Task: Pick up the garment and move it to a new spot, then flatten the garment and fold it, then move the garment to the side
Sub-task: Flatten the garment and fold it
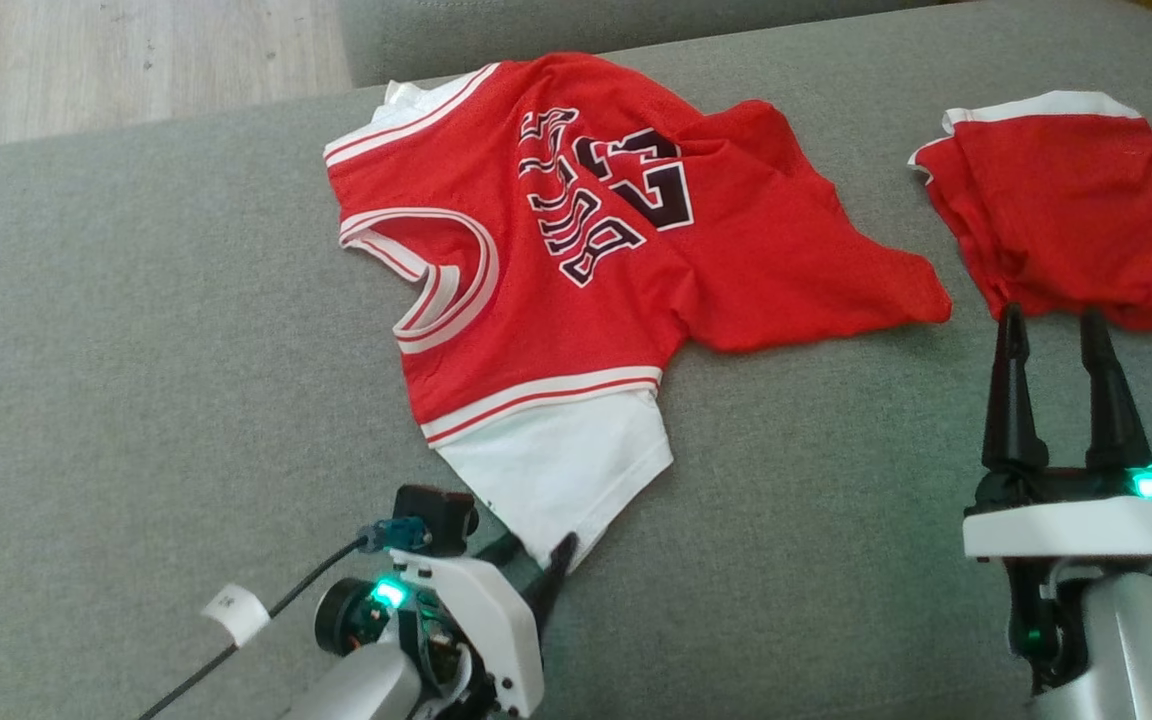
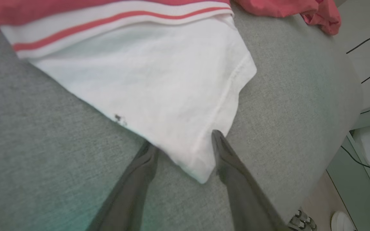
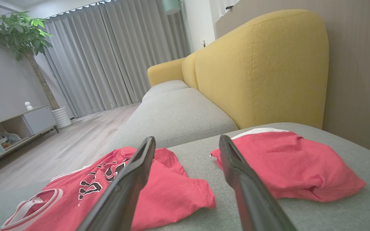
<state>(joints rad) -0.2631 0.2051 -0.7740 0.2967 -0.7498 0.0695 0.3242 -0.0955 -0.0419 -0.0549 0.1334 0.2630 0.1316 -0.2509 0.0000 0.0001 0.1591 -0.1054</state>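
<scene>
Left wrist view: parted left pincer [image 2: 181, 140] straddles white garment [image 2: 146, 73] corner.

We see a red jersey [image 1: 756, 250] trimmed in white-and-red stripes, its lettering and 23 black with white outlines, with a plain white sleeve [image 1: 556, 470]. Red shorts [image 1: 1066, 210] carry a white band. The sofa cushion [image 1: 136, 350] is heathered grey, the backrest [image 3: 262, 64] mustard yellow, the curtains [image 3: 108, 54] grey, the floor [image 1: 86, 60] pale wood.
</scene>
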